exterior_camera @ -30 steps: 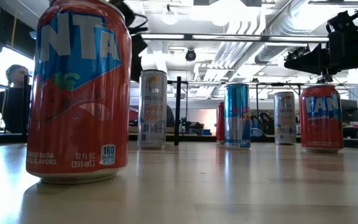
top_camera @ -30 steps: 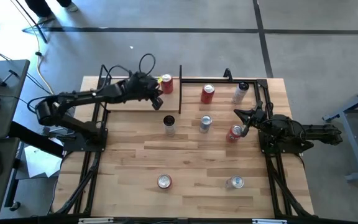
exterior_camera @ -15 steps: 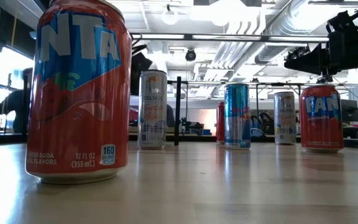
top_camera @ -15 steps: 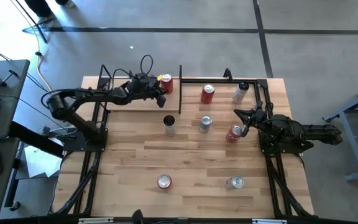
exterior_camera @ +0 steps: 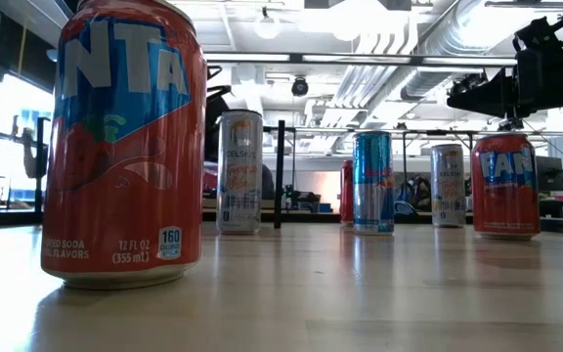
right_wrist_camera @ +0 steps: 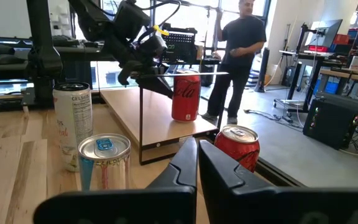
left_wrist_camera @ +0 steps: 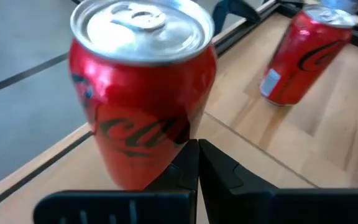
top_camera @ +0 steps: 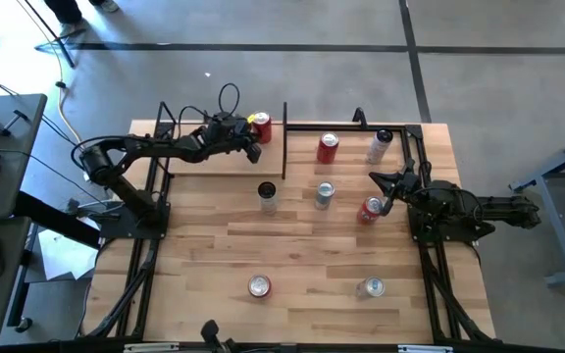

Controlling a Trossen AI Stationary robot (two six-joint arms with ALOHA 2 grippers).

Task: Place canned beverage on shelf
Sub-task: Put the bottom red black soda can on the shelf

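High view: a red can (top_camera: pixel 260 128) stands upright on the shelf (top_camera: pixel 219 159), touching the tip of the left claw (top_camera: pixel 252 144), whose fingers are closed and empty.

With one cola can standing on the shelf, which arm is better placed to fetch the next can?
Right. Its pincer sits beside the red can on the table, with others close by. The left pincer is at the shelf, next to the cola can, away from the remaining cans.
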